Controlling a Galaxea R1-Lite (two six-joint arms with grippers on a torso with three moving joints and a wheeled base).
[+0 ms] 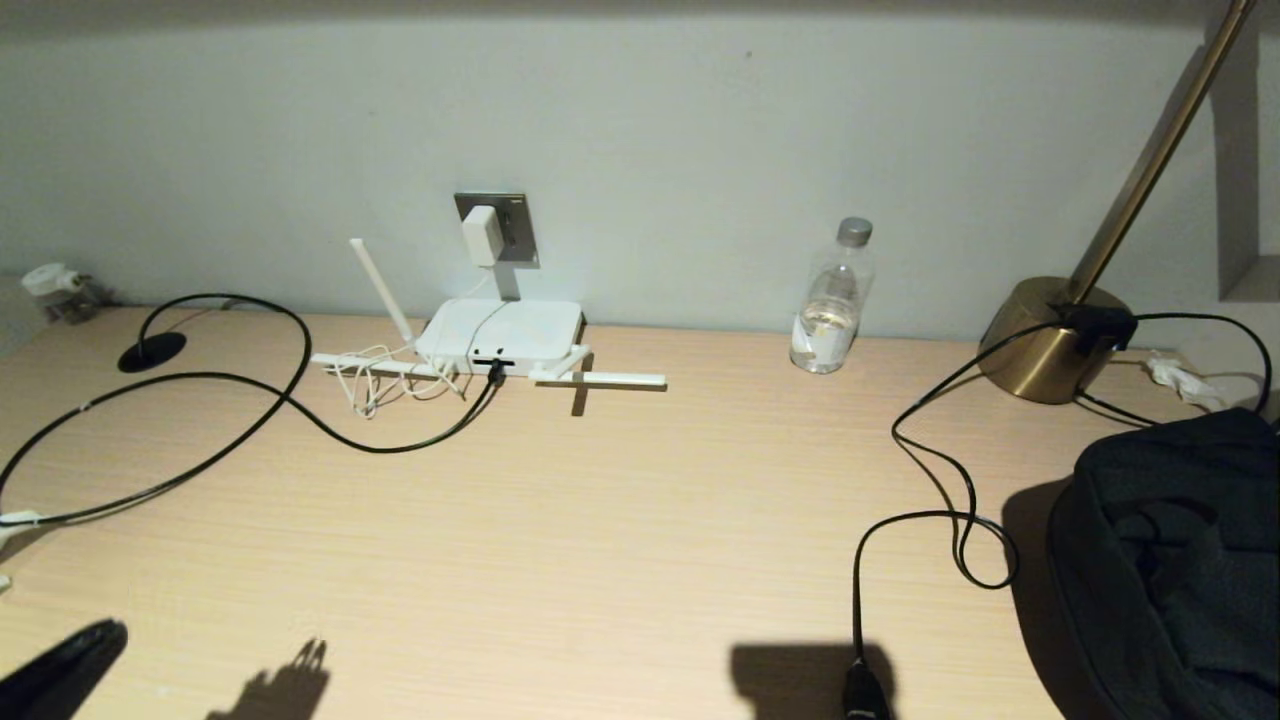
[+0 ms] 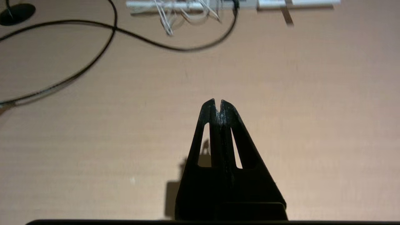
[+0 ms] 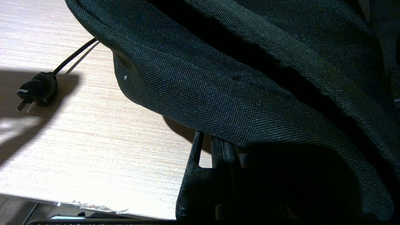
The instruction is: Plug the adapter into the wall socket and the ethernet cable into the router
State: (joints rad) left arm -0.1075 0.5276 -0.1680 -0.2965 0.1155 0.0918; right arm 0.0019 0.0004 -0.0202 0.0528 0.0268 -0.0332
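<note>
The white adapter sits plugged in the grey wall socket on the back wall, its thin white cord bunched beside the router. The black ethernet cable loops over the desk, and its end is in the router's front port. My left gripper hovers low at the near left corner. In the left wrist view this gripper is shut and empty, far from the cable. My right gripper lies under a black bag, its visible fingers together and its tips hidden.
A water bottle stands by the wall right of centre. A brass lamp base is at the back right, and its black cord ends in a loose plug. The black bag fills the near right. The desk's front edge is close.
</note>
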